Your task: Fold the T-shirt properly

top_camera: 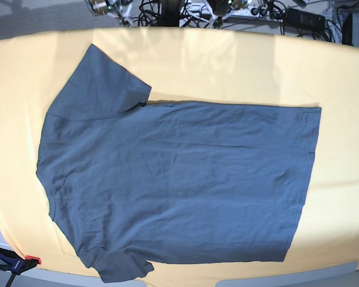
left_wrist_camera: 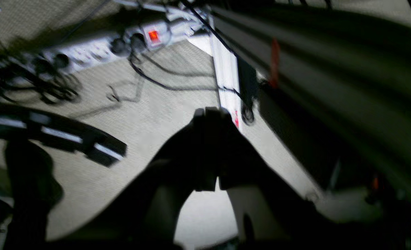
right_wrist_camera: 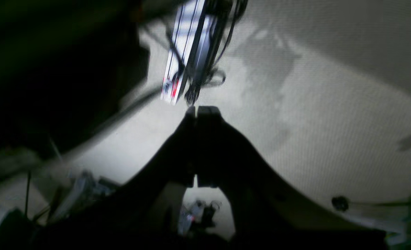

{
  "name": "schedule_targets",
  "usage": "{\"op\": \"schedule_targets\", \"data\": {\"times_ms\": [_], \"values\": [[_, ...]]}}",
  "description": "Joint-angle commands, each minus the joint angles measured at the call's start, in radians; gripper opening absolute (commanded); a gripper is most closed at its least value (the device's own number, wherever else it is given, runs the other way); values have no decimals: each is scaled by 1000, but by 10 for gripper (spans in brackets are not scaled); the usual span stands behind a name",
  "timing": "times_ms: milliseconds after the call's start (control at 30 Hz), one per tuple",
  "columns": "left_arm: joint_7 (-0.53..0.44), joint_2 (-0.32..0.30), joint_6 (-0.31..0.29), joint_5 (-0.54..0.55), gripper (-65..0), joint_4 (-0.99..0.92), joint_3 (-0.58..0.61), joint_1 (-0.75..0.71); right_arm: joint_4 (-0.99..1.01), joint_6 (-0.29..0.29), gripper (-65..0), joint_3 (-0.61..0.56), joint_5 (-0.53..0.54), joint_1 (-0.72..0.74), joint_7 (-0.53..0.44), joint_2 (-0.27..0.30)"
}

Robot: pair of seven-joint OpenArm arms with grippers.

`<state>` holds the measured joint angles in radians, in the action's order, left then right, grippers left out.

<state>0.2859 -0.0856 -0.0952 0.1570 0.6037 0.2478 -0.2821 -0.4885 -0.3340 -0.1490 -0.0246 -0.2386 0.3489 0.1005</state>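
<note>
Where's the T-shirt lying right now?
In the base view the T-shirt lies spread flat across the yellow table, collar end toward the left, hem toward the right.

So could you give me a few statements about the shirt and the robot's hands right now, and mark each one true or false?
1. The T-shirt lies spread flat on the yellow table. True.
2. It is already folded in half. False: it lies unfolded, both sleeves out.
3. Its collar end points to the base view's left. True.
4. The left hand grips the shirt. False: it is shut on nothing, above the floor.
5. The right hand is shut. True.
</note>
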Motion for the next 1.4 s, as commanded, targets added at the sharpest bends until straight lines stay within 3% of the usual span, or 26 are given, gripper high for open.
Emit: {"op": "schedule_targets", "data": {"times_ms": [0,233,433,600,667,767,933,1167,1367], "values": [[28,-18,-14,18,-650,32,1,-33,-19,-19,-650,-2,24,-26,25,15],[135,-136,-63,113,-650,335,1,-246,-305,-78,-650,-2,148,-244,166,124],[185,-311,-61,132,-650,713,0,-475,-745,-122,-650,-2,257,-509,293,238],[187,-478,-29,34,-650,1048,-1,-667,-1140,-54,-650,0,273,-759,294,369],[187,-536,6,-24,-650,1166,-13,-739,-1281,2,-650,6,227,-843,294,411],[189,-597,22,-72,-650,1315,-75,-837,-1463,69,-650,60,113,-950,291,424],[236,-638,21,-78,-650,1516,-249,-942,-1694,114,-650,228,76,-1055,291,424],[239,-637,21,-59,-650,1674,-453,-998,-1833,108,-650,465,76,-1070,264,423],[233,-637,21,-93,-650,1753,-574,-996,-1868,72,-650,610,77,-1070,169,424]]}}
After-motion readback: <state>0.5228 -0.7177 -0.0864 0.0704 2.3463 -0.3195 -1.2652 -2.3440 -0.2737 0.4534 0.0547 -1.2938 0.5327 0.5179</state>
